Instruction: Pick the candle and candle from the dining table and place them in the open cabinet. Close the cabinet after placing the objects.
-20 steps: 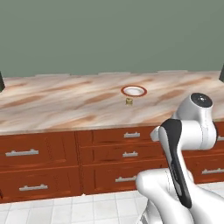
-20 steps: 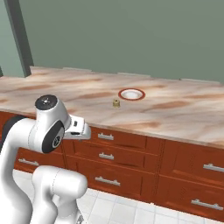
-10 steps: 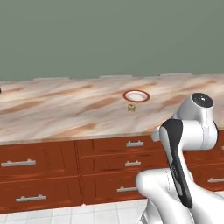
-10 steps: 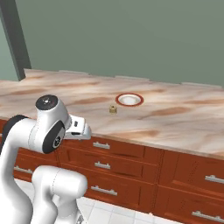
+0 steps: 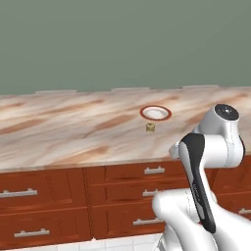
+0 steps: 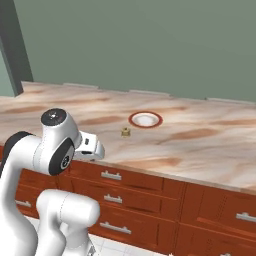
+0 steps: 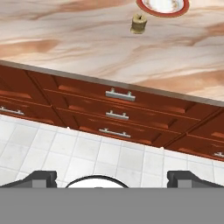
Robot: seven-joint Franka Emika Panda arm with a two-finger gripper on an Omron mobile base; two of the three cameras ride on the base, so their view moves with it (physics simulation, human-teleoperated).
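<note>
A squat tan-yellow candle (image 5: 150,128) (image 6: 125,132) (image 7: 139,23) stands upright on the marble dining table (image 5: 73,132) (image 6: 200,145) (image 7: 87,43), just in front of a red-rimmed white plate (image 5: 141,113) (image 6: 130,119) (image 7: 162,13). My gripper (image 7: 114,178) is open, its two dark fingertips (image 7: 41,177) far apart with nothing between them. It hangs over the floor in front of the counter, well short of the candle. The cabinet is out of view.
Reddish-brown drawers (image 5: 154,170) (image 6: 111,175) (image 7: 119,94) with silver handles run under the table's front edge. White floor tiles (image 7: 87,153) lie below the hand. A grey-green wall (image 5: 122,44) backs the counter.
The whole picture has shifted: the base has driven closer to the counter, so plate and candle sit lower and larger. The arm keeps its pose and the gripper stays open.
</note>
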